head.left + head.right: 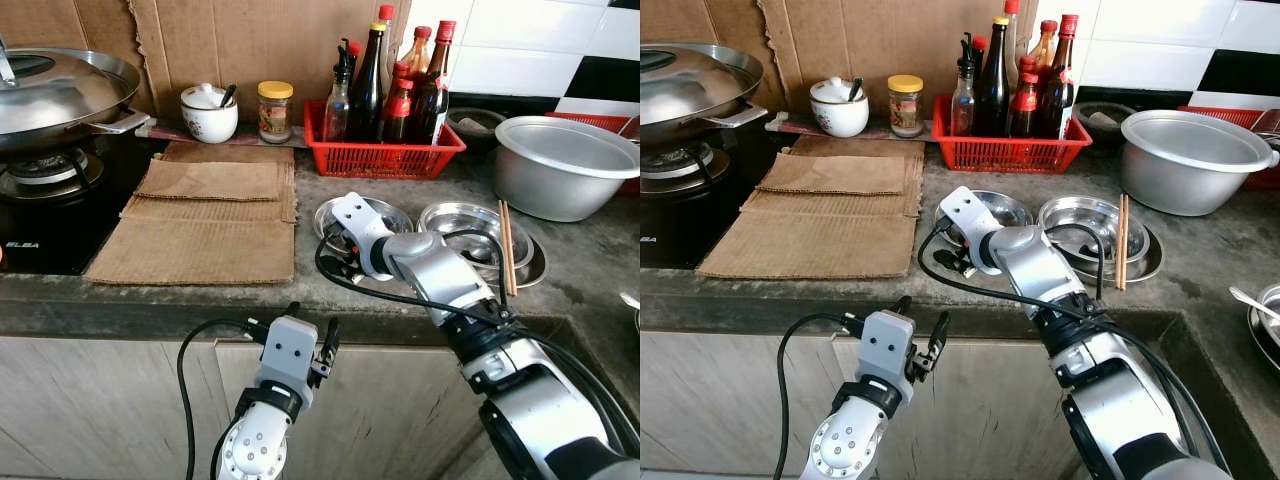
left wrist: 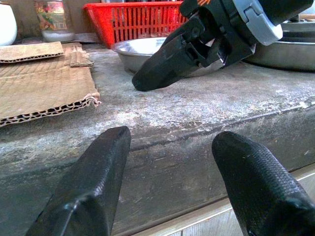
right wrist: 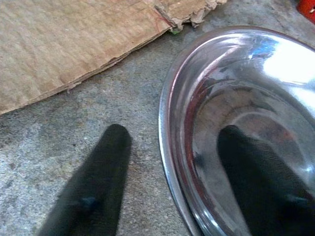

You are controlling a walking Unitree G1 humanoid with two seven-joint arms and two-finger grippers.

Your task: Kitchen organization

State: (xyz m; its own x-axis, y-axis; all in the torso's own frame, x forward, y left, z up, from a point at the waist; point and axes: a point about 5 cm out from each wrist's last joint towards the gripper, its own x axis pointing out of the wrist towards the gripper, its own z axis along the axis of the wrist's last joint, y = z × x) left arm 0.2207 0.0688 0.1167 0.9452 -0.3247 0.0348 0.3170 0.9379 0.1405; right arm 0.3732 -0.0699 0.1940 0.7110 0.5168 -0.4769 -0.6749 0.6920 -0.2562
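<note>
We see a shallow steel bowl (image 3: 231, 128) resting on the grey stone counter (image 1: 330, 285), just right of the flattened cardboard sheets (image 1: 205, 215) and in front of the red basket (image 1: 385, 155) of sauce bottles (image 1: 365, 85). Our right gripper (image 3: 170, 182) straddles the bowl's near rim, jaws spread apart: one finger (image 3: 98, 182) sits on the bare counter outside the rim, the other inside the bowl, and nothing is gripped. Our right arm (image 1: 450, 290) reaches up and inward from the lower right, elbow bent over the counter edge, wrist turned down toward the bowl. Our left gripper (image 2: 170, 184) hangs lower, in front of the counter's front edge, its two fingers wide apart and empty, pointing at the stone lip. Beside the first bowl lie further steel dishes (image 1: 475, 225) with a pair of chopsticks (image 1: 508, 245) laid across them. A large metal basin (image 1: 565, 165) stands further right. A lidded wok (image 1: 55, 95) sits on the stove at left.
</note>
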